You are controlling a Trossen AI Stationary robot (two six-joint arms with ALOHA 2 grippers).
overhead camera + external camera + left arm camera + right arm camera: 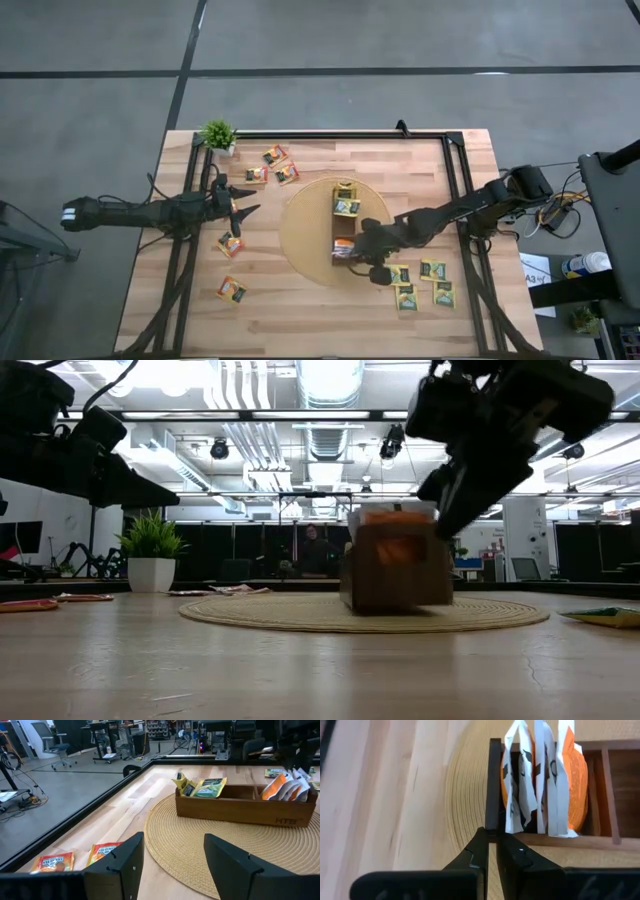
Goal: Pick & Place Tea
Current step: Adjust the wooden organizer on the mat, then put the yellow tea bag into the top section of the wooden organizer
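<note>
tea sachets — flat, papery — upright in wooden box; right gripper closed, empty; left gripper open.

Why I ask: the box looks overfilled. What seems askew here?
The orange sachets stand on edge, poking above the wooden box at its end nearest the shut right gripper; yellow-green ones lean over the other end.

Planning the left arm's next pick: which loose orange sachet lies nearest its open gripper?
The orange sachet just beside the left gripper, toward the table's far edge. The other orange sachets lie farther off.
</note>
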